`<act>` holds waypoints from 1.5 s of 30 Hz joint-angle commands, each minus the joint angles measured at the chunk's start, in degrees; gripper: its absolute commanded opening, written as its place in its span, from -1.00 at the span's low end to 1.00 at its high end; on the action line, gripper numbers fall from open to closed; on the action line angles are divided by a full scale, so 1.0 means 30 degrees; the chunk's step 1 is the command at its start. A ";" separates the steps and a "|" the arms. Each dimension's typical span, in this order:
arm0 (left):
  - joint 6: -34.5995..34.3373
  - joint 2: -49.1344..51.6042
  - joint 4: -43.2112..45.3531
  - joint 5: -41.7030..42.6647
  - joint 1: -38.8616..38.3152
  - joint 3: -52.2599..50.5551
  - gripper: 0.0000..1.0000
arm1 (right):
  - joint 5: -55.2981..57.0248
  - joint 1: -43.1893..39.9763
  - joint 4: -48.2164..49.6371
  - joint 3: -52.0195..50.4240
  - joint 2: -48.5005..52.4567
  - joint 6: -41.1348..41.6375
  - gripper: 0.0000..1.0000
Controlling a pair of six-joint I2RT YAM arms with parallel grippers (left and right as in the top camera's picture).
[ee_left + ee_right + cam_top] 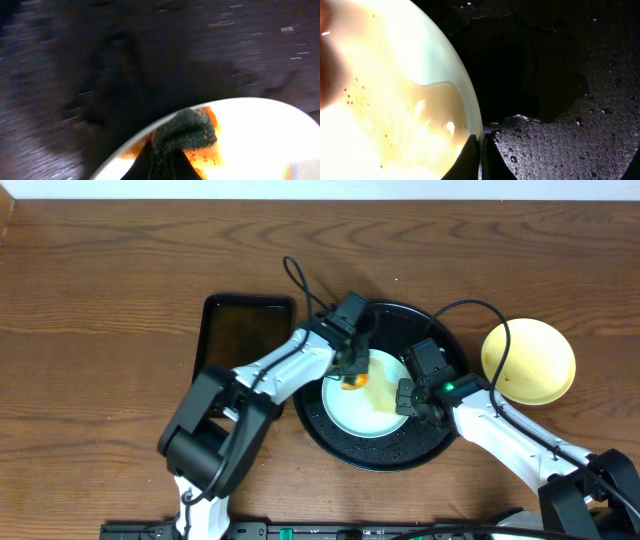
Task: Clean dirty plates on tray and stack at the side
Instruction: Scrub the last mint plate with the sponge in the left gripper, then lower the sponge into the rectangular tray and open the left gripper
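A pale mint-white dirty plate (365, 408) lies in the round black tray (330, 435). My left gripper (352, 370) is shut on an orange sponge with a dark scouring face (189, 131) and presses it on the plate's upper left part (260, 130). My right gripper (408, 397) is shut on the plate's right rim (476, 127); the plate (385, 100) shows brownish specks and a watery film. A pale yellow plate (530, 362) lies on the bare wood to the right of the tray. A third plate is not in view.
A smaller dark rectangular tray (243, 330) lies left of the round tray. The round tray's floor is wet with droplets (560, 145). Cables run from both arms over the tray's far rim. Brown wood tabletop (100, 330) lies all around.
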 commanded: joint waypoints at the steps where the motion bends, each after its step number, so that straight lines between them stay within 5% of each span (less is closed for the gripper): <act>1: 0.0525 -0.0998 -0.1209 -0.3883 0.1384 -0.0670 -0.85 | 0.0947 -0.0087 -0.0452 -0.0160 0.0066 0.0248 -0.98; 15: 0.0772 -0.7169 -0.5246 -0.3971 0.3665 -0.0670 -0.85 | 0.0525 -0.0095 0.0357 -0.0459 0.0131 0.0270 -0.88; 21: 0.1093 -0.7009 -0.5151 -0.3934 0.6360 -0.0692 -0.85 | 0.0466 -0.0066 0.0583 -0.0896 0.0386 0.0277 -0.80; 29: 0.4299 -0.4452 -0.4080 -0.3759 0.8386 -0.0838 -0.85 | 0.0466 -0.0066 0.1166 -0.0918 0.0386 0.0270 -0.98; 39: 0.8269 -0.0525 -0.3169 0.3891 0.9974 -0.0838 -0.85 | 0.0466 -0.0066 0.1129 -0.0918 0.0386 0.0255 -0.98; 42: 0.8357 -0.0168 -0.3388 0.1727 1.0433 -0.0838 -0.85 | 0.0466 -0.0066 0.1129 -0.0918 0.0386 0.0262 -0.98; 45: 0.6666 -0.0175 -0.3949 -0.3614 1.0877 -0.0831 -0.85 | 0.0466 -0.0066 0.1129 -0.0918 0.0386 0.0255 -0.98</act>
